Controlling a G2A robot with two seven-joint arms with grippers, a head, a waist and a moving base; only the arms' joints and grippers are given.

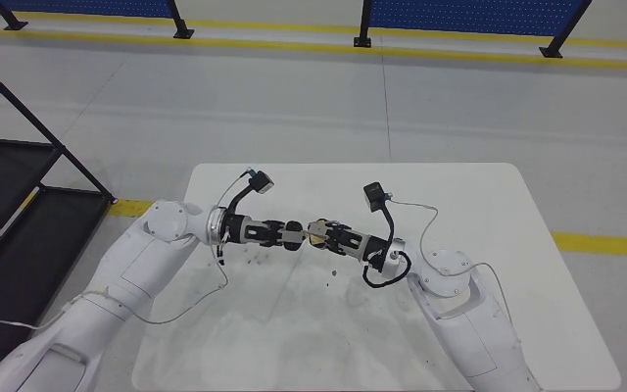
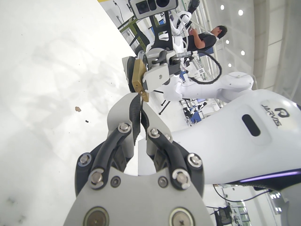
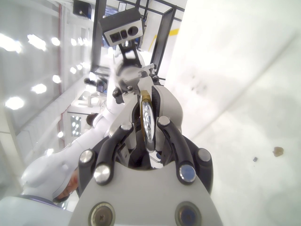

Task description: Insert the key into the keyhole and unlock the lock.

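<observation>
Findings.

1. Left end effector (image 2: 140, 105): clenched on the key (image 2: 141, 99). The two black pads are pressed together with the thin metal blade pinched between them. Only a short length of the key projects past the fingertips.

2. Right end effector (image 3: 147, 100): clenched on the lock (image 2: 137, 76), a brass padlock. One finger bears on each broad face of the brass body. The chrome shackle lies back between the fingers, toward the wrist. Whether the shackle is latched or released cannot be told.

3. Relation of key to lock: the two end effectors face each other tip to tip. The key's tip meets the bottom end of the lock body. How far the blade has entered the keyhole cannot be told, as the fingers hide the joint.

4. Location: key and lock are both held off the desk (image 1: 470, 196), not resting on it. In the top view they sit over its middle, somewhat nearer the left edge than the right and clearly nearer the back edge than the front.

5. Desk surface: white, with grey smudges. A small brown crumb (image 2: 77, 109) lies on it near the grippers, with a tiny dark speck (image 2: 87, 121) just beside it. Neither touches the key or the lock.
</observation>
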